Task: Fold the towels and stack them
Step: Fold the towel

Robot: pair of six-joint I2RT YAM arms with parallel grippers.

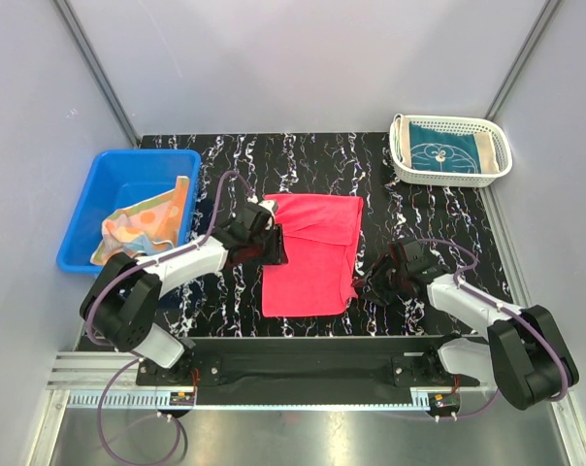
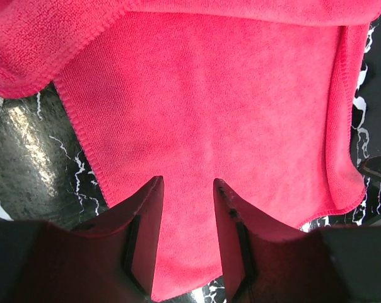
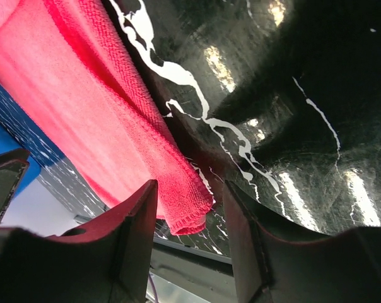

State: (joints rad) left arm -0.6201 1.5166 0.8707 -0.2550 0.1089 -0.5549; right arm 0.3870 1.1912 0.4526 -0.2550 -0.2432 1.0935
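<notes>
A pink-red towel [image 1: 308,267] lies partly folded in the middle of the black marble table [image 1: 419,223], its top part doubled over. My left gripper [image 1: 274,248] hovers over its left edge. In the left wrist view the gripper [image 2: 187,184] is open above the flat red cloth [image 2: 209,95], with nothing pinched. My right gripper [image 1: 374,285] sits low at the towel's near right corner. In the right wrist view it [image 3: 190,184] stands open, and the rolled corner [image 3: 189,214] lies loose between the fingers. A teal towel [image 1: 448,150] rests in the white basket. An orange-peach towel [image 1: 138,228] sits crumpled in the blue bin.
The white basket [image 1: 453,179] stands at the far right corner of the table. The blue bin [image 1: 80,233] stands at the left edge. Grey walls close in both sides and the back. A metal rail [image 1: 303,374] holding the arm bases runs along the near edge.
</notes>
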